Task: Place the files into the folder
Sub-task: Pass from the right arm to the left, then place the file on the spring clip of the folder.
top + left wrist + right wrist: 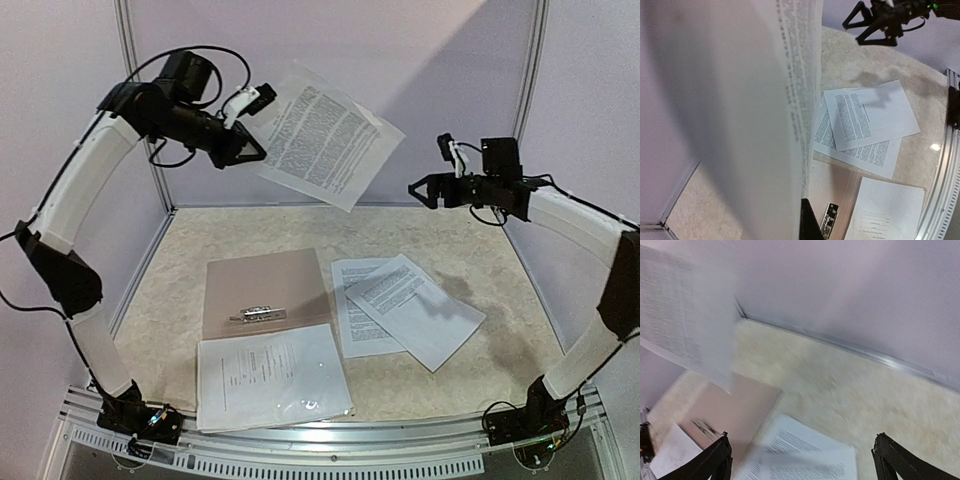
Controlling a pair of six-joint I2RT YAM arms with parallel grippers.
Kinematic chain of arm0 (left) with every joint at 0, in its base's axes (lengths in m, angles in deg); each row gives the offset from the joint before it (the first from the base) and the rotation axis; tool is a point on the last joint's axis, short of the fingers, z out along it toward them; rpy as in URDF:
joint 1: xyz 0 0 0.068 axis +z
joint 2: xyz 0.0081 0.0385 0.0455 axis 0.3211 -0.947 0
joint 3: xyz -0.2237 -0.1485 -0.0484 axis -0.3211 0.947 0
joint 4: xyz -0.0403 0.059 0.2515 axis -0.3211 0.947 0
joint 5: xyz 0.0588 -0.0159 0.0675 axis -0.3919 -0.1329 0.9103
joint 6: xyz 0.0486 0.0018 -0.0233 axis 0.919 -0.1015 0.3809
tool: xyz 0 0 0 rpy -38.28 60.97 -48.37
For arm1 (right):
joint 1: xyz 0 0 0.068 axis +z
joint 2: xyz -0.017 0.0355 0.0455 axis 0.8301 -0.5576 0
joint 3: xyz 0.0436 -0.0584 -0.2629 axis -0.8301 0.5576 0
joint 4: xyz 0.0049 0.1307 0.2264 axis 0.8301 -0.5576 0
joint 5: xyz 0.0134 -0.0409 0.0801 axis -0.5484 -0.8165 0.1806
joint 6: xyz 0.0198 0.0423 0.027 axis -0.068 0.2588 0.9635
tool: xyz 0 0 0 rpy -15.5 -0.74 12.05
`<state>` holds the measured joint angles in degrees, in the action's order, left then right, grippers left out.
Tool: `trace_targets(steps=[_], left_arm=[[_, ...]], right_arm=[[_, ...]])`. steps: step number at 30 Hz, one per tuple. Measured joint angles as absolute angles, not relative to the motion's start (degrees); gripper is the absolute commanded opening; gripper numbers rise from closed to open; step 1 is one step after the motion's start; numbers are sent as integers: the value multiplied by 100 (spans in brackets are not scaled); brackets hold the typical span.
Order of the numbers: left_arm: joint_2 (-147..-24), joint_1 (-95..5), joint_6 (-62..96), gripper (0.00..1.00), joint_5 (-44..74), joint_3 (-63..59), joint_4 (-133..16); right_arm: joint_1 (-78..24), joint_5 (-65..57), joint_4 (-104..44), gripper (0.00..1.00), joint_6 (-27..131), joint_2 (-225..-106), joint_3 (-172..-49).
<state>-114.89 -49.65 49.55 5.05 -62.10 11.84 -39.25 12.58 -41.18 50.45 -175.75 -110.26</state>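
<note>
Your left gripper (258,152) is raised high at the back left, jaws closed on the edge of one printed sheet (325,135). The sheet hangs in the air, tilted, well above the table (480,250). In the left wrist view it fills the left half of the frame (740,100), too blurred to read. Your right gripper (415,190) is up at the right, well apart from the sheet. Its jaws are spread wide with nothing between them; in the right wrist view both fingers (715,460) stand at the bottom corners of the frame, with the folder, loose sheets and table beyond. The folder (265,285) lies open and flat on the table, left of centre, with its clip (257,314) showing at mid-height. A sleeved sheet (272,378) lies over the folder's near part, reaching the table's front edge. Just right of the folder, two loose sheets (415,310) lie flat, the upper one askew across the lower.
</note>
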Motion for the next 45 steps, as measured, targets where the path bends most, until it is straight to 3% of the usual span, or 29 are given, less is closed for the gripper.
trace_targets(steps=[4,7,15,23,25,28,35,39,45], left_arm=[[-10827,-4689,4904,0,140,-5793,1378],[-10491,-4639,4902,0,-61,-5563,1479],[-9752,-4635,4948,0,-240,-4772,1573],[-9400,-4598,4983,0,-419,-4553,1584],[-9404,-4576,4981,0,-496,-4494,1579],[-9439,-4528,4974,0,-581,-4422,1573],[-9457,-4230,4780,0,-813,-4260,1352],[-9424,-3885,4435,0,-1005,-3552,821],[-9538,-3343,3862,0,-1151,-1974,-263]], right_arm=[[-3496,2080,-2444,99,5495,-16638,-10390],[-2994,2266,-1412,99,5919,-16616,-10248],[-2244,1507,98,99,7086,-17781,-10421],[-2010,1619,794,95,7736,-18587,-10749],[-1962,1680,1078,89,7878,-18721,-10788],[-1927,1837,1430,68,8157,-19005,-10935],[-1925,2170,1797,1,8531,-19341,-11131],[-1925,2207,1600,0,8584,-19352,-11195],[-1925,2187,-41,0,8068,-19586,-12209]])
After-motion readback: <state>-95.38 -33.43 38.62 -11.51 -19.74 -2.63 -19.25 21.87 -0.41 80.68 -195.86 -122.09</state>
